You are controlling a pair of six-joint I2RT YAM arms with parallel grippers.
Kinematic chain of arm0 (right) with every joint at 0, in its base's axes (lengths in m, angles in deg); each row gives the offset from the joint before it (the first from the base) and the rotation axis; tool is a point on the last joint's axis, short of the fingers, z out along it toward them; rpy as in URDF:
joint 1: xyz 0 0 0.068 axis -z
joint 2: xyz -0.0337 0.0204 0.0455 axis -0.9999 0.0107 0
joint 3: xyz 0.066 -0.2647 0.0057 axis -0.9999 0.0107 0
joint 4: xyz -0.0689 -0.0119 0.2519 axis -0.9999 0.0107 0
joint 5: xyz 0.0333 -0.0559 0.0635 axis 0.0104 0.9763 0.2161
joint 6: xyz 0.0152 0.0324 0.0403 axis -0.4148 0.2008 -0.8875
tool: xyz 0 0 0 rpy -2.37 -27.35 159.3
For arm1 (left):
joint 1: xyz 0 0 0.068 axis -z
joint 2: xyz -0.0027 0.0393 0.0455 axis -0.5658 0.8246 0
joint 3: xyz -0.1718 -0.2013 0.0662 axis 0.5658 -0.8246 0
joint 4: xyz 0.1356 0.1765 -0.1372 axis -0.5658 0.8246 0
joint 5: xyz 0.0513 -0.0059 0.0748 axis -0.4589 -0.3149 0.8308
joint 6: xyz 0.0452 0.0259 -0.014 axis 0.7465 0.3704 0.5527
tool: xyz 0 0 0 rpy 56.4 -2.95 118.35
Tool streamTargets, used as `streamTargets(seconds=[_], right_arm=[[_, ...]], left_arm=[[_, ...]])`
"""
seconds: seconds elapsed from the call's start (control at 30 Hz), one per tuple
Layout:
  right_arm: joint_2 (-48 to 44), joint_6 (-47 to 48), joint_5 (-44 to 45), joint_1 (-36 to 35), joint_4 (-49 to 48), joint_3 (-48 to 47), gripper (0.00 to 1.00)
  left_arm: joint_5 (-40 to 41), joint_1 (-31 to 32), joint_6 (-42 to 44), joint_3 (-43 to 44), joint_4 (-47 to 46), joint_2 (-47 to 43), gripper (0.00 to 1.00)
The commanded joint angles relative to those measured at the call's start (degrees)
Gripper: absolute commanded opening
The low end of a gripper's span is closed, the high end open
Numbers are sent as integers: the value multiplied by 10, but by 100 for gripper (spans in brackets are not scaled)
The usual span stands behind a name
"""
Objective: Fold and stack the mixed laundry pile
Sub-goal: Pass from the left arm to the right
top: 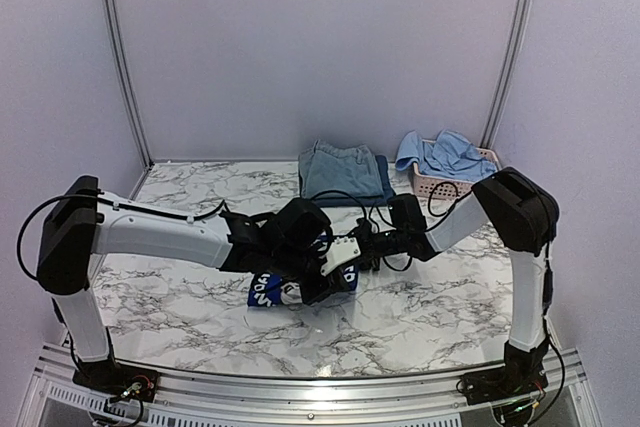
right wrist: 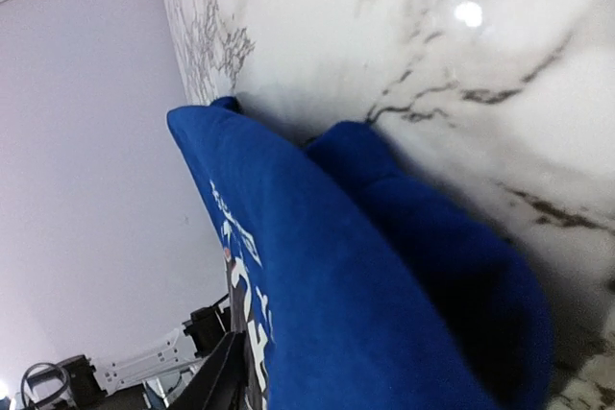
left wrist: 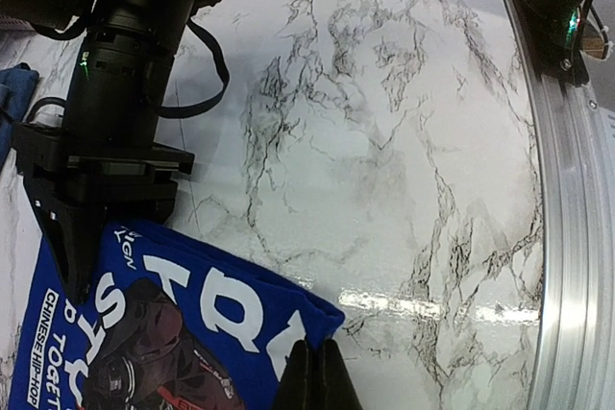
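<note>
Left hand [left wrist: 315, 379] pinches soft royal-blue T-shirt [left wrist: 197, 319] on glossy marble table [left wrist: 384, 141].

The royal-blue T-shirt [left wrist: 183, 324] carries white print, lying at about seven o'clock in the left wrist view; small capitals along its edge read "CHINESE HIP-HOP", with a cut-off "TOGET" beside them; larger letters toward three o'clock of those show "ST", "K" and "TR", the words incomplete; in the other two views its lettering is unreadable.
</note>
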Motion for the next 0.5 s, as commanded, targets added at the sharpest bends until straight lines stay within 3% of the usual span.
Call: streamTargets(seconds=[0.0,0.07,0.13,0.2,0.27,0.3,0.33,0.37,0.47], right_arm=[[47,-29,32,-2,11,3,21],[36,-22,36,0,17,3,0],[11,9,46,3,56,-8,0],[-26,58,68,9,120,-20,0],[-67,114,85,16,179,-28,0],[-85,141,95,20,214,-32,0],[-104,168,104,24,244,-34,0],[-121,196,114,30,273,-36,0],[-174,276,156,52,370,-31,0]], left_arm=[[-16,7,4,-17,-13,-35,0],[-6,6,-4,-20,-15,-40,0],[3,5,-22,-24,-15,-47,9],[16,4,-34,-31,-15,-61,36],[33,-1,-51,-45,-21,-84,53],[45,-4,-61,-54,-25,-97,66],[55,-10,-72,-63,-30,-110,87],[64,-15,-82,-72,-33,-123,97],[88,-37,-115,-93,-35,-153,99]])
